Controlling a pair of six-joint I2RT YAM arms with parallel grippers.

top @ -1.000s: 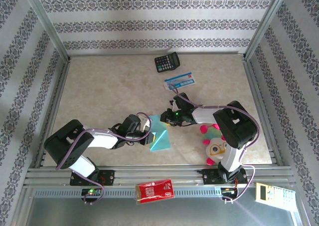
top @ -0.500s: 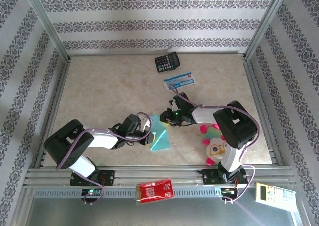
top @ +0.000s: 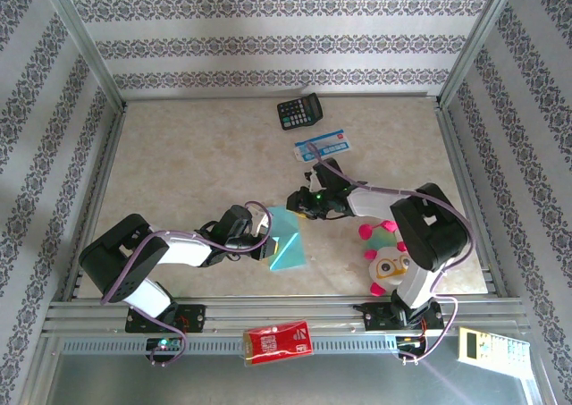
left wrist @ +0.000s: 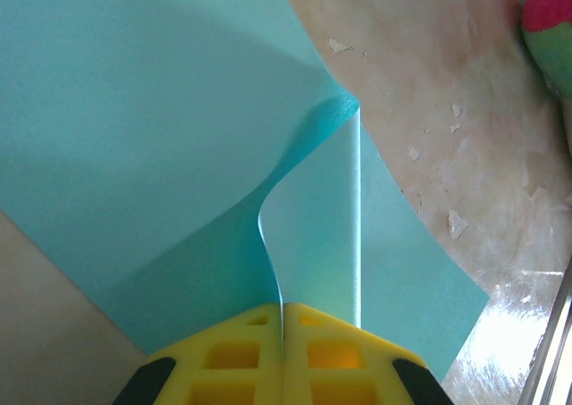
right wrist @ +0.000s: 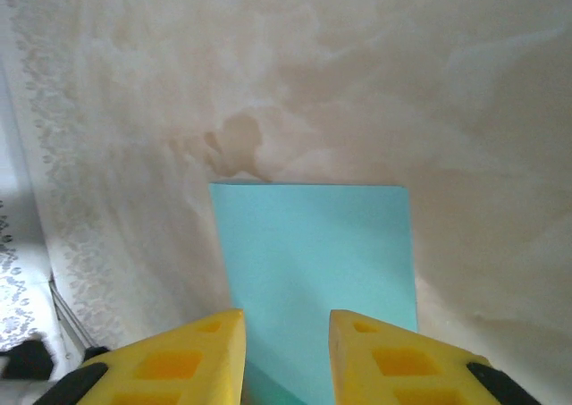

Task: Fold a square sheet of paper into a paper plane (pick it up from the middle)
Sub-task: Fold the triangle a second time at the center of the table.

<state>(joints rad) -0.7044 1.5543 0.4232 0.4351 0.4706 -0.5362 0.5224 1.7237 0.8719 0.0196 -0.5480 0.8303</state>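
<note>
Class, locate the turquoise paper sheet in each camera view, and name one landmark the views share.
Top external: turquoise paper sheet at centre, slightly below the middle.
Left wrist: upper left and centre, a raised fold pinched in the left fingers.
Right wrist: lower centre, beyond the parted right fingers.
Shared landmark: beige marbled tabletop.

Print on card point(top: 322, 143) — apparently unreadable.

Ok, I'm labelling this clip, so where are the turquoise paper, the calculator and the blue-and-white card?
turquoise paper point(top: 293, 255), top view, on its flat lower right part.
calculator point(top: 299, 113), top view, on the middle of its keypad.
blue-and-white card point(top: 323, 144), top view, on its centre.
</note>
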